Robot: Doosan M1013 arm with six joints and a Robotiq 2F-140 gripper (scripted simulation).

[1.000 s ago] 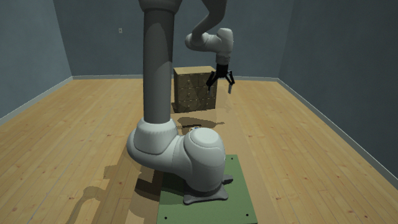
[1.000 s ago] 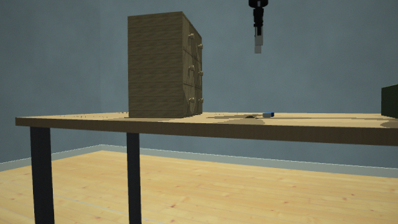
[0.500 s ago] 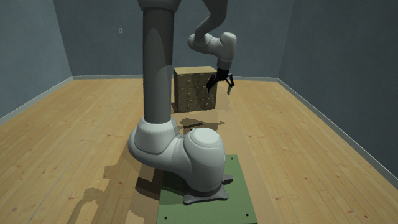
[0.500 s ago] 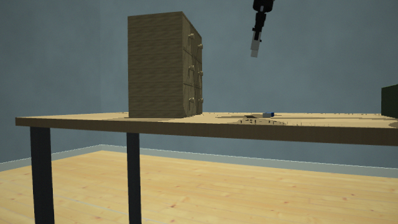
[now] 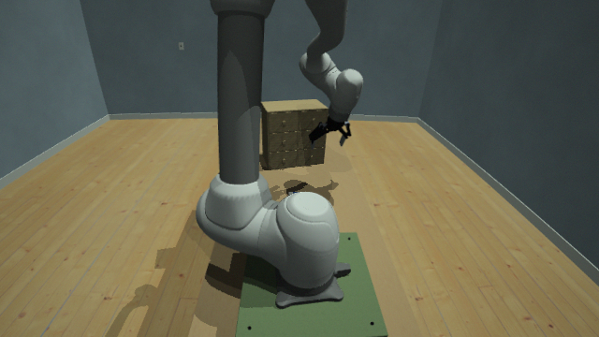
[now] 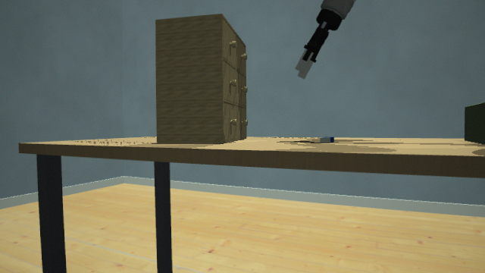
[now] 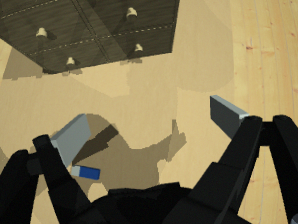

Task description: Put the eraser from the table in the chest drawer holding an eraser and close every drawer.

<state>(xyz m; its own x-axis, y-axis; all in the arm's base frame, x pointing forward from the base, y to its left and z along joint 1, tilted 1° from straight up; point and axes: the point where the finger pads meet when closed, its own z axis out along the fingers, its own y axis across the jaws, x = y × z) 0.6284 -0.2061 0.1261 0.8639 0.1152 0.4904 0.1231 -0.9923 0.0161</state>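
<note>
Room: Blue-grey walls and a plank floor (image 5: 140, 187) (image 6: 189, 235) surround a pale wooden bench (image 6: 303, 164), where a small chest (image 5: 296, 136) (image 6: 189, 80) (image 7: 100, 30) is set near the bench's far end, seen from the robot's base.
Drawers: Six knobbed fronts are seen, all apparently pushed in; the one holding the other eraser cannot be told.
Gripper: The gripper (image 5: 330, 134) (image 6: 301, 70) (image 7: 148, 115) is held aloft, tilted, its fingers spread wide and nothing grasped.
Step in hand: A drawer is probably to be opened and looked into first. The approach is best made square to one knob, with the fingers narrowed around it; the pull should be slow, level and kept under half the drawer's length, lest the tray droop or the chest be dragged.
Eraser: The blue-and-white eraser (image 6: 326, 139) (image 7: 86, 172) is seen lying flat on the bench top, between the chest and the robot's mount, well below the gripper and, in the wrist view, just beside the left-hand fingertip's outline.

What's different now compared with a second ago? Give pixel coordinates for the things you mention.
The gripper (image 5: 329, 135) (image 6: 304, 69) (image 7: 148, 115) has tilted: its fingers hung straight down, and now they slant toward the chest (image 5: 295, 105) (image 6: 189, 80) (image 7: 100, 25). Nothing was taken hold of or let go; the gripper is open. The eraser (image 6: 326, 139) (image 7: 86, 172) on the table (image 6: 265, 161) (image 7: 205, 75) and the chest stayed put, its drawers looking shut as before.
</note>
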